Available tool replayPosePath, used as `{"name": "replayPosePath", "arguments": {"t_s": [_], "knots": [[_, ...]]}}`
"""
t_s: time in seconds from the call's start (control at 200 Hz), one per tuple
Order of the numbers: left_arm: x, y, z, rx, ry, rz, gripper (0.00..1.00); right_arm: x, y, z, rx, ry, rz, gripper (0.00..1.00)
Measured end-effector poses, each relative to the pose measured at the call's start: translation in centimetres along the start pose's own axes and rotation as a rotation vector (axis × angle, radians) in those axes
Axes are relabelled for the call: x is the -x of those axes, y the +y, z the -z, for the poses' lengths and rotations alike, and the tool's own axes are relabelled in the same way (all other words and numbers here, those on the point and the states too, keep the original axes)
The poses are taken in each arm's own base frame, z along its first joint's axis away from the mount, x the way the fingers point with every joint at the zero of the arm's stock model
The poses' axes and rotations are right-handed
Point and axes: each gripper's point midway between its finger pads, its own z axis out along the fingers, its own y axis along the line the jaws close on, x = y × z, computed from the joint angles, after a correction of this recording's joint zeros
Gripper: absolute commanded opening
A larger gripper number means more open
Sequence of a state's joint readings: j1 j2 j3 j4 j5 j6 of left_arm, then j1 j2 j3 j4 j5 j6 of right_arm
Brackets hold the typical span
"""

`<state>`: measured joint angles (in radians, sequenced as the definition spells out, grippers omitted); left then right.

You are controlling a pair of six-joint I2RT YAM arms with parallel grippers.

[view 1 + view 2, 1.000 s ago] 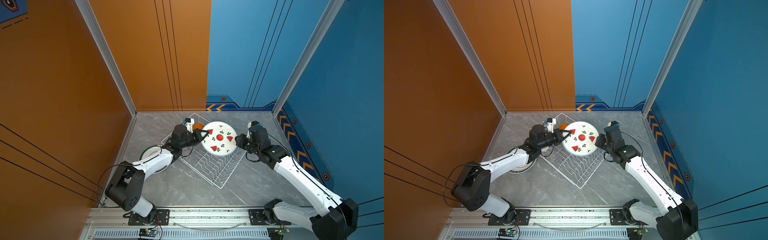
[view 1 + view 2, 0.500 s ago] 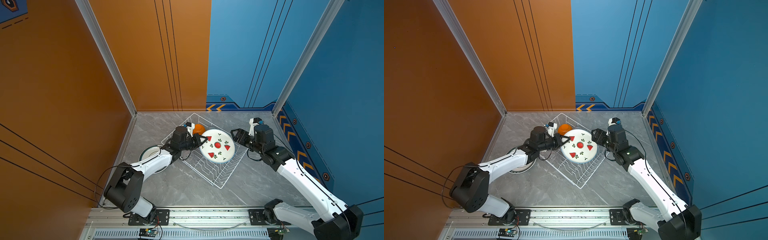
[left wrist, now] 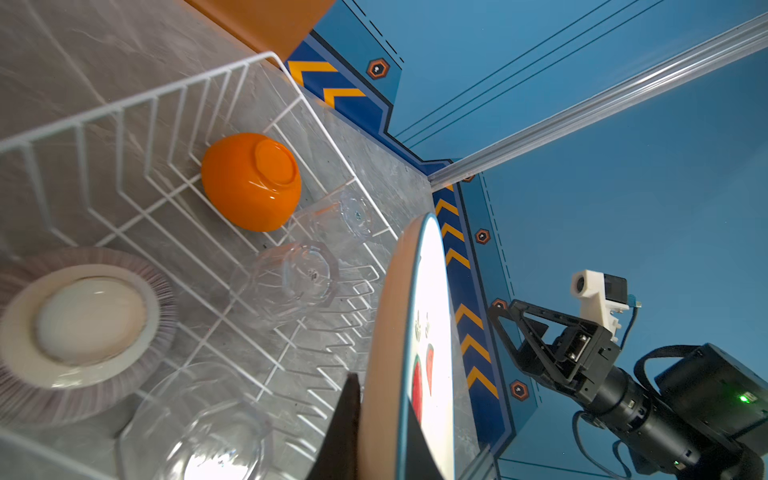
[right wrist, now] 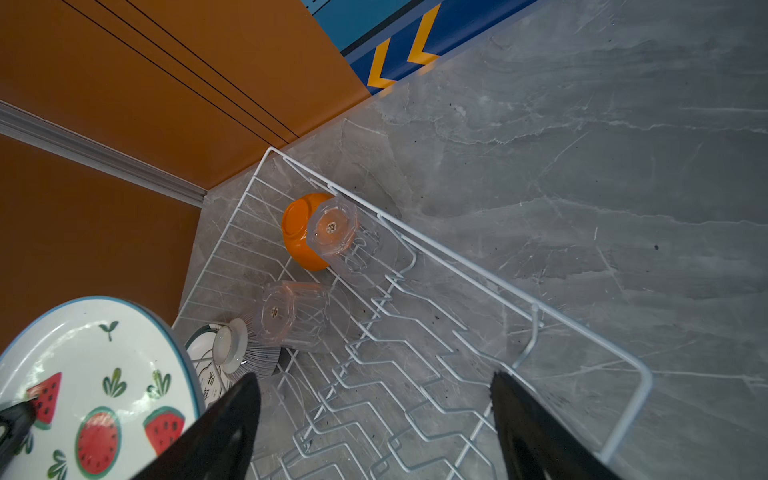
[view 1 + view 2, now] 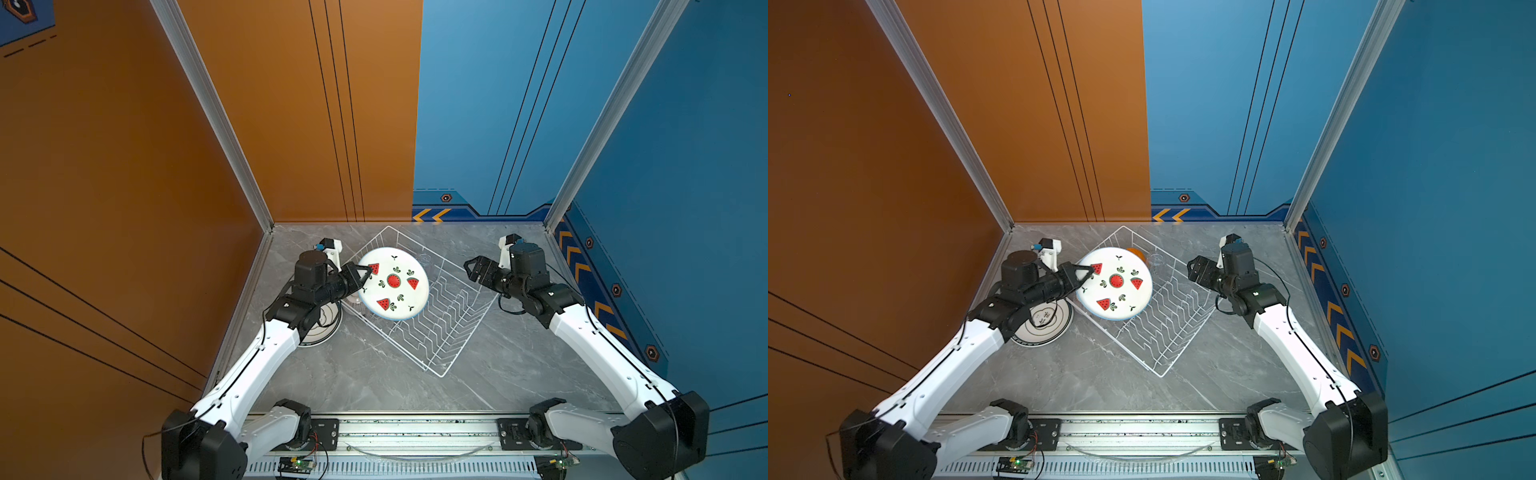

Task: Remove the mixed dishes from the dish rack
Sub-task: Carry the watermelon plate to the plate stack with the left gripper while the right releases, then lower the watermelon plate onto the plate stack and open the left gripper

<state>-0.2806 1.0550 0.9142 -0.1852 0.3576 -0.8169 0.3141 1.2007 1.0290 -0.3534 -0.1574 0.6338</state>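
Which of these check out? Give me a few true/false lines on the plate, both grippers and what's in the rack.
1. Left gripper holds the plate by its rim. True.
2. Right gripper grips the plate too. False: its jaws are open and clear of it.
3. The orange bowl sits upright in the rack. False: it is upside down there.
4. Glasses are in the rack. True.
5. A second plate lies on the table beside the rack. True.
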Motion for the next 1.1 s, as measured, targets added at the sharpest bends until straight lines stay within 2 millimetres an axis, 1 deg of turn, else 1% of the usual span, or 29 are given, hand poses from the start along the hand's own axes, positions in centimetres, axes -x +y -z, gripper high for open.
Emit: {"name": "replayPosePath", "arguments": {"t_s": [0.135,0.24,0.335,0.43,0.47,0.561,0.641,0.751,0.921,1.101], "knots": [[1.8,2.9,5.5,0.135,-0.126,0.010,0.00,-0.1,-0.1,0.0,-0.005,0.003,0.031,0.90],[2.4,5.5,9.3,0.247,-0.218,0.038,0.00,-0.3,-0.3,0.3,-0.006,-0.002,0.055,0.92],[2.1,8.0,11.7,0.346,-0.258,0.078,0.00,-0.6,-0.7,1.0,-0.011,-0.015,0.076,0.96],[1.2,10.5,13.4,0.435,-0.276,0.135,0.00,-0.8,-1.0,1.9,-0.013,-0.037,0.093,0.98],[0.8,11.5,13.9,0.465,-0.282,0.160,0.00,-0.9,-1.0,2.3,-0.009,-0.044,0.099,1.00],[-0.1,13.7,14.9,0.529,-0.295,0.226,0.00,-1.3,-1.2,3.2,-0.003,-0.059,0.108,1.00],[-0.7,15.1,15.2,0.565,-0.294,0.272,0.00,-1.5,-1.6,3.8,-0.005,-0.074,0.112,1.00],[-1.2,16.2,15.2,0.589,-0.285,0.317,0.00,-1.7,-2.1,4.5,-0.014,-0.094,0.113,1.00],[-1.0,17.1,15.5,0.611,-0.302,0.350,0.00,-1.9,-2.6,5.3,-0.012,-0.115,0.112,1.00],[-1.5,19.3,15.5,0.639,-0.304,0.417,0.00,-1.9,-3.3,6.0,-0.019,-0.140,0.101,1.00]]}}
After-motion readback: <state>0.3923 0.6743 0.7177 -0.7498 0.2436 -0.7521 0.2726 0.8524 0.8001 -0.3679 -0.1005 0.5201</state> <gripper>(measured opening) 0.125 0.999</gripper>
